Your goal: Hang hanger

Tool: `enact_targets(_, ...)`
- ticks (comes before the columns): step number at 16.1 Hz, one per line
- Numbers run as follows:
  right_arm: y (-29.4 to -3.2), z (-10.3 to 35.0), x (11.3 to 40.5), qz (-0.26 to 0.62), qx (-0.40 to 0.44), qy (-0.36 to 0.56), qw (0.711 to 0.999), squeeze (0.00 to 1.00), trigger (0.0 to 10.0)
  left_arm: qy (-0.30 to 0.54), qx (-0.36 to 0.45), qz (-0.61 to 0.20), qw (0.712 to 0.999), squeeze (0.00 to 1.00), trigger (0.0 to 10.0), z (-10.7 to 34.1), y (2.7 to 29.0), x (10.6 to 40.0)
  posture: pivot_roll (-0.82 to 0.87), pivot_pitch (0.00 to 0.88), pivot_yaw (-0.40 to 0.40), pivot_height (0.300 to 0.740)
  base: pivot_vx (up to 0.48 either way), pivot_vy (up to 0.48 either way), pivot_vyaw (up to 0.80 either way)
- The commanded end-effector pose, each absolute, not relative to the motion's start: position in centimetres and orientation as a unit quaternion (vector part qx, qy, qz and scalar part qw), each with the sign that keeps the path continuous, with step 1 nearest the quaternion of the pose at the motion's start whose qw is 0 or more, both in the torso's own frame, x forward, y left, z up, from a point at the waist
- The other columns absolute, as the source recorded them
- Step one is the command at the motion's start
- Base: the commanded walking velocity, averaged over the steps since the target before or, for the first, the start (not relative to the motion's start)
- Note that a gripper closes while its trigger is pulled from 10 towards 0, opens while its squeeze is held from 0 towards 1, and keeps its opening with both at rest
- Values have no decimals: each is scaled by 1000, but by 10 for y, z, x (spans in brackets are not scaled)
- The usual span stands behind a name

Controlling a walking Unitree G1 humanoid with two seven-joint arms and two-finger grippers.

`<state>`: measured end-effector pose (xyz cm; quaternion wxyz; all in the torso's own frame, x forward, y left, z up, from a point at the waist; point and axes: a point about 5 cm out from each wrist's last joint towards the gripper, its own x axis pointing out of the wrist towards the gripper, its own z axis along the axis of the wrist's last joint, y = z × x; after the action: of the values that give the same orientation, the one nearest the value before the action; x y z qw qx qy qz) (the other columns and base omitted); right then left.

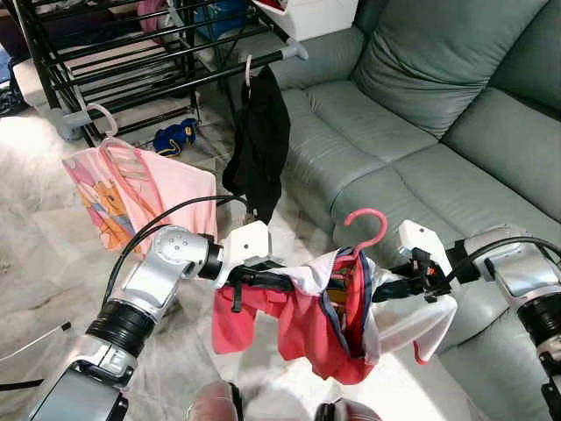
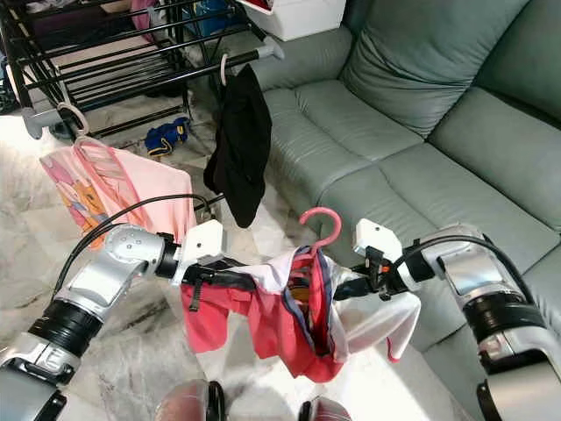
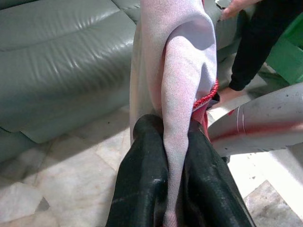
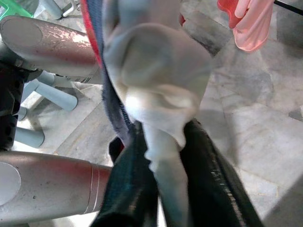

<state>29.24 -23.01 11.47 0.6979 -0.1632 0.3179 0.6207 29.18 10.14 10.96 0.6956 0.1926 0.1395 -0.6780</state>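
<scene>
Marble floor and a green sofa surround us as our left gripper and right gripper each clamp the red-and-white garment on its pink hanger between them, the drying rack well ahead, hanging not yet done.

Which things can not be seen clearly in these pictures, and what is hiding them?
- Pink hanger: the hook shows in the eye views; the red and white shirt covers the rest.
- Drying rack: cut off by the top edge.
- Person's hand, left wrist view: cut off by the top edge.
</scene>
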Motion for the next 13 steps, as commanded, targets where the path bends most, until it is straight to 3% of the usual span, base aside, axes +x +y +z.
enact_targets(1,-229,122,296,632,-170,312,689,0,0,128,200,-684,690,0,0,115,98,294,-51,39,17,740,0,0,0)
enact_targets(9,-230,132,301,640,-158,305,687,0,0,153,206,-676,691,0,0,103,105,296,-53,49,15,740,0,0,0)
enact_targets(13,-231,127,296,647,-160,318,674,0,0,136,219,-657,708,0,0,100,101,302,-55,51,10,740,0,0,0)
